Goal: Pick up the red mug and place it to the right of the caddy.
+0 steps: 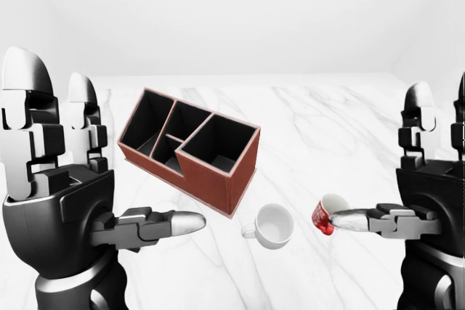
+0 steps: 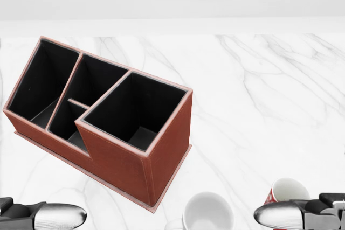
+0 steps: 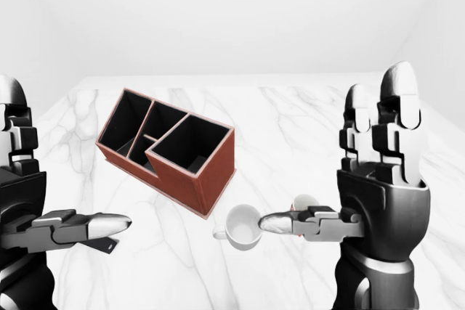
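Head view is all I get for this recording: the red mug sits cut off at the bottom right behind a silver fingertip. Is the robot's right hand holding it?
Observer: No. In the left-eye view the right hand is open, fingers upright; only its thumb tip crosses in front of the red mug with white inside.
Operator: Is the mug standing?
Observer: It looks upright, its mouth facing up.
Operator: And the left hand?
Observer: The left hand is open too, holding nothing, left of the reddish-brown compartmented caddy.
Operator: The white cup, is it whole?
Observer: Yes, the white ceramic cup shows its handle on the view's left.
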You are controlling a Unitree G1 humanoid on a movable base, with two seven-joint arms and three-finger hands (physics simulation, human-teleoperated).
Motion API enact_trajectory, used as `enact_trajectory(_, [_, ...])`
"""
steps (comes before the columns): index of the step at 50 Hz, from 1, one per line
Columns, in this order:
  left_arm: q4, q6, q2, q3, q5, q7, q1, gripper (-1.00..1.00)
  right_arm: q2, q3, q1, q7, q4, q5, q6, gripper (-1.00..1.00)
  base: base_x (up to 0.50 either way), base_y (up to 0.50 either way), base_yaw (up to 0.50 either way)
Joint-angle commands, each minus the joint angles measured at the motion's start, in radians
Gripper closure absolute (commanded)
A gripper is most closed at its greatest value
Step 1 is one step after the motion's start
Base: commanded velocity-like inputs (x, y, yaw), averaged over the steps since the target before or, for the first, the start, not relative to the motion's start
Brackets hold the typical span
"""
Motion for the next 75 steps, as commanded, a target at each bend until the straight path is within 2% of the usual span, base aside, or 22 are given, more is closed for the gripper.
enact_trajectory(1, [0.101,0.000,0.001,0.005,-0.003,0.013,-0.046,-1.00,-0.077,-0.247,-0.139,-0.015,-0.069,0.210,0.000,-1.00,0.00,0.00,0.00])
enact_trajectory(7, [0.086,0.000,0.001,0.015,-0.012,0.012,-0.051,-1.00,-0.153,-0.367,-0.120,0.058,-0.073,0.271,0.000,-1.00,0.00,0.00,0.00])
enact_trajectory(9, [0.072,0.000,0.002,0.017,-0.015,0.012,-0.054,-1.00,-0.196,-0.470,-0.135,0.057,-0.073,0.367,0.000,-1.00,0.00,0.00,0.00])
enact_trajectory(10, [0.072,0.000,0.002,0.017,-0.015,0.012,-0.054,-1.00,-0.204,-0.475,-0.133,0.047,-0.073,0.382,0.000,-1.00,0.00,0.00,0.00])
enact_trajectory(12, [0.065,0.000,0.002,0.018,-0.017,0.011,-0.052,-1.00,-0.245,-0.554,-0.125,0.049,-0.073,0.466,0.000,-1.00,0.00,0.00,0.00])
enact_trajectory(16, [0.068,0.000,0.001,0.016,-0.017,0.011,-0.048,-1.00,-0.303,-0.621,-0.087,0.091,-0.073,0.521,0.000,-1.00,0.00,0.00,0.00])
enact_trajectory(20, [0.073,0.000,0.000,0.012,-0.015,0.011,-0.045,-1.00,-0.329,-0.625,-0.060,0.164,-0.073,0.487,0.000,-1.00,0.00,0.00,0.00])
enact_trajectory(21, [0.072,0.000,0.000,0.007,-0.011,0.013,-0.043,-1.00,-0.356,-0.652,-0.057,0.178,-0.073,0.521,0.000,-1.00,0.00,0.00,0.00])
enact_trajectory(25, [0.070,0.000,0.000,-0.001,-0.006,0.015,-0.044,-1.00,-0.411,-0.730,-0.099,0.148,-0.073,0.623,0.000,-1.00,0.00,0.00,0.00])
enact_trajectory(27, [0.075,0.000,-0.001,-0.007,-0.003,0.015,-0.040,-1.00,-0.424,-0.796,-0.130,0.140,-0.071,0.701,0.000,-1.00,0.00,0.00,0.00])
enact_trajectory(28, [0.075,0.000,-0.001,-0.007,-0.003,0.015,-0.040,-1.00,-0.426,-0.803,-0.136,0.140,-0.072,0.707,0.000,-1.00,0.00,0.00,0.00])
enact_trajectory(30, [0.077,0.000,-0.001,-0.008,-0.003,0.013,-0.037,-1.00,-0.431,-0.806,-0.108,0.205,-0.072,0.657,0.000,-1.00,0.00,0.00,0.00])
enact_trajectory(31, [0.071,0.000,-0.001,-0.004,-0.007,0.012,-0.039,-1.00,-0.427,-0.830,-0.109,0.221,-0.072,0.677,0.000,-1.00,0.00,0.00,0.00])
enact_trajectory(38, [0.056,0.000,0.000,0.001,-0.011,0.010,-0.044,-1.00,-0.457,-0.821,-0.131,0.374,-0.073,0.557,0.000,-1.00,0.00,0.00,0.00])
enact_trajectory(44, [0.058,0.000,0.000,0.001,-0.012,0.009,-0.043,-1.00,-0.450,-0.805,-0.163,0.501,-0.058,0.415,0.000,-1.00,0.00,0.00,0.00])
enact_trajectory(47, [0.072,0.000,-0.001,-0.006,-0.007,0.011,-0.038,-1.00,-0.441,-0.766,-0.165,0.547,-0.047,0.349,0.000,-1.00,0.00,0.00,0.00])
enact_trajectory(53, [0.063,0.000,0.000,0.004,-0.012,0.011,-0.048,-1.00,-0.391,-0.707,-0.132,0.549,-0.059,0.163,0.000,-1.00,0.00,0.00,0.00])
enact_trajectory(59, [0.059,0.000,0.000,0.002,-0.012,0.010,-0.043,-1.00,-0.377,-0.680,-0.154,0.549,-0.030,0.032,0.000,-1.00,0.00,0.00,0.00])
enact_trajectory(66, [0.067,0.000,-0.002,-0.028,0.005,0.014,-0.026,-1.00,-0.319,-0.658,-0.131,0.549,-0.003,-0.080,0.000,-1.00,0.00,0.00,0.00])
enact_trajectory(75, [0.050,0.000,0.001,0.012,-0.012,0.008,-0.050,-1.00,-0.277,-0.621,-0.089,0.549,0.061,-0.188,0.000,-1.00,0.00,0.00,0.00])
